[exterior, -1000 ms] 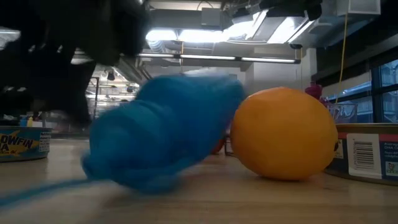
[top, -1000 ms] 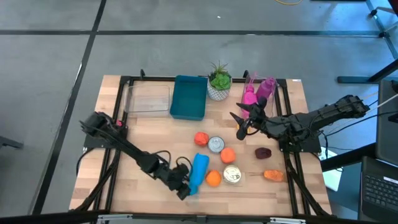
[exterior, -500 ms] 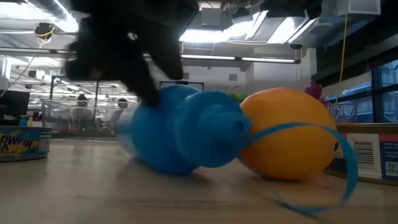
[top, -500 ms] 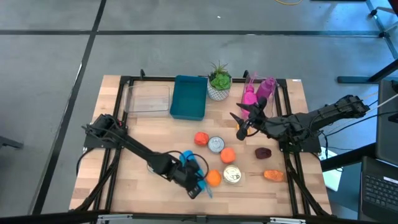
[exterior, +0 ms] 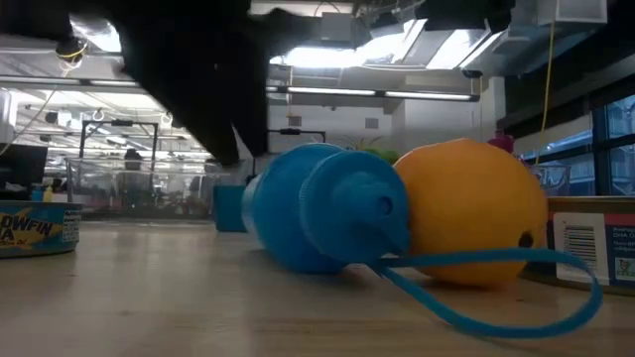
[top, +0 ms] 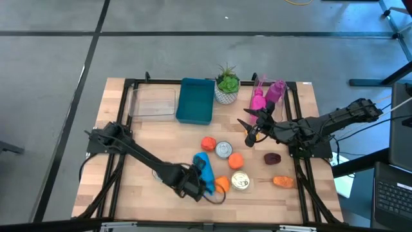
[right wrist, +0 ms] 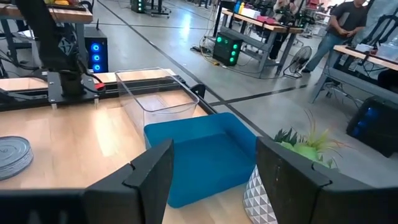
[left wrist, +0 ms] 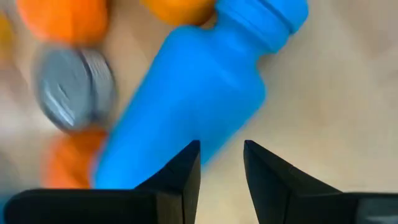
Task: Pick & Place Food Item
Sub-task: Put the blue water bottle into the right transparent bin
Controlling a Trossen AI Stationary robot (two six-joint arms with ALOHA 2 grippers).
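A blue bottle (top: pixel 203 169) lies on its side on the table near the front, its cap end (exterior: pixel 352 203) against an orange (top: pixel 222 185). Its blue strap (exterior: pixel 496 307) loops over the table by the near edge. My left gripper (top: pixel 191 188) hovers just left of and over the bottle, its fingers a little apart with nothing between them (left wrist: pixel 221 149). My right gripper (top: pixel 250 129) is open and empty above the table's middle right, facing the blue bin. My left gripper points down at the bottle's body (left wrist: pixel 186 106). One fingertip (left wrist: pixel 189 158) overlaps the bottle's side in the left wrist view, and I cannot tell whether it touches. The bottle rests on the table.
Two tins (top: pixel 223 149) (top: pixel 240 182), two more orange fruits (top: pixel 208 143) (top: pixel 236 160), a dark purple item (top: pixel 273 158) and an orange item (top: pixel 282 182) lie right of the bottle. A blue bin (top: pixel 195 101), a clear box (top: pixel 153 103), a plant (top: pixel 226 84) and pink bottles (top: pixel 261 96) stand at the back.
My left gripper has swung toward the table's right edge along the front and then come back a little toward the bottle. The bottle has turned on the table, its cap end now toward the near edge beside the orange. Its strap has swung from the left side over to the right.
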